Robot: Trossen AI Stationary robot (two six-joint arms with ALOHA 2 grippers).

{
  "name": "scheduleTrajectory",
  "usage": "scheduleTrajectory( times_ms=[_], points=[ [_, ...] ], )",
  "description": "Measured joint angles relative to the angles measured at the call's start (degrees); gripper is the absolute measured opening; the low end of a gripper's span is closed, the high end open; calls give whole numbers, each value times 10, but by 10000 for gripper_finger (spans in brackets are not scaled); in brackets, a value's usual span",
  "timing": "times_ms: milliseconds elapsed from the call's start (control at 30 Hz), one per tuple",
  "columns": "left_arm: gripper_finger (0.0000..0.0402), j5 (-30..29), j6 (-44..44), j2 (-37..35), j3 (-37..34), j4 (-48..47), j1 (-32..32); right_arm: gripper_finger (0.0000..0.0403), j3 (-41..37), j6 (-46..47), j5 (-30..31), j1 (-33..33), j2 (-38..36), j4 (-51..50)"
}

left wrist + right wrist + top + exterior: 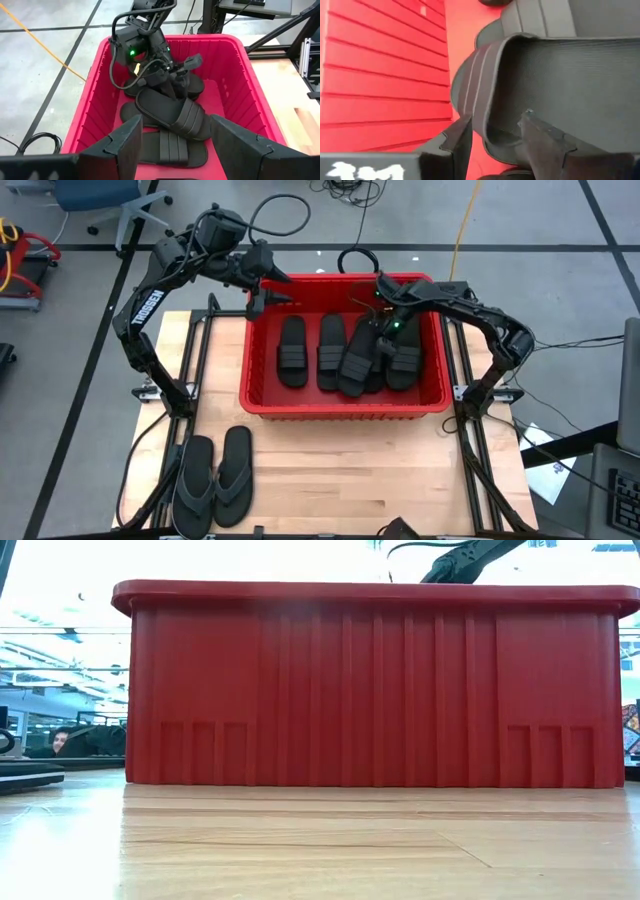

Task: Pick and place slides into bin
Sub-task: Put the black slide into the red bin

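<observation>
Five black ribbed-strap rubber slides [340, 355] seen inside large red slatted plastic bin [262, 395], frame centre. Right gripper [495, 132] lowered into bin's right half, fingers part open around strap edge of tilted slide [560, 85]. Left gripper [175, 137] held wide apart, empty, above bin's upper-left rim. Two grey flip-flops [213, 477] left on table, lower left.

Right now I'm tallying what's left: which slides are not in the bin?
The two thong flip-flops, lying side by side on the table in front of the bin; all the band-strap slides are inside it.
</observation>
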Motion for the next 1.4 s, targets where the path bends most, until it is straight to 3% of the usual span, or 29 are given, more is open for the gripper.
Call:
scheduleTrajectory(
  times_ms=[233,733,1233,1333,1400],
  points=[
    [228,0,3,0,0,-9,0,158,0,13,26,17,1,11],
    [228,0,6,0,0,-9,0,158,-1,35,23,45,1,31],
    [228,0,8,0,0,-9,0,156,-68,72,30,72,1,86],
    [228,-2,8,0,0,-9,0,137,-70,56,21,76,1,99],
    [228,-6,8,0,0,-9,0,103,-70,49,11,75,1,100]
  ],
)
